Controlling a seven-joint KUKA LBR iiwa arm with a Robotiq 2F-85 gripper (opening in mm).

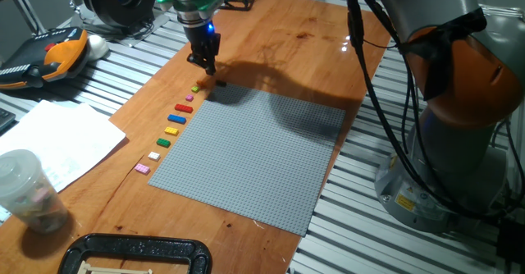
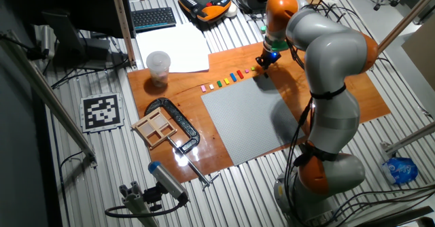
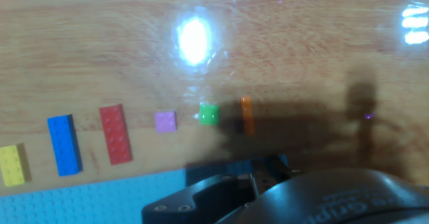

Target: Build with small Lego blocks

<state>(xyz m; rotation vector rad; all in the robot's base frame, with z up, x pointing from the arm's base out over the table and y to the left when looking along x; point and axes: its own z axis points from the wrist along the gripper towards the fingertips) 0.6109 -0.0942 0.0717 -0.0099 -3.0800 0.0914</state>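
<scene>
Hand [image 1: 205, 67] low over the wooden worktop [image 1: 271, 40], at the far end of the brick row beside the grey baseplate [image 1: 254, 155]. Fingers pointing down, tips close to the wood; nearly shut, but whether anything is held between them cannot be told, since the fixed views are too small and the hand view shows only a dark blurred housing at the bottom edge.

Small Lego blocks [image 1: 172, 125] laid in a single line on the bare wood, just beside the baseplate's edge, each apart from its neighbour. From the near end in one fixed view: pink [image 1: 143, 169], white [image 1: 153, 156], green, yellow, blue [image 1: 183, 107], red, pink, then yellow-green [image 1: 196, 88] nearest the hand. A dark brick [image 1: 221, 83] just past the fingertips, in shadow.

In the hand view, left to right: yellow [image 3: 12, 165], blue [image 3: 64, 144], red [image 3: 115, 133], a small pink-violet one [image 3: 165, 121], green [image 3: 209, 114], and orange [image 3: 247, 115] at the shadow's edge.

Plastic cup [image 1: 26, 188], white paper [image 1: 57, 139] and a black clamp [image 1: 135, 253] elsewhere on the worktop.
</scene>
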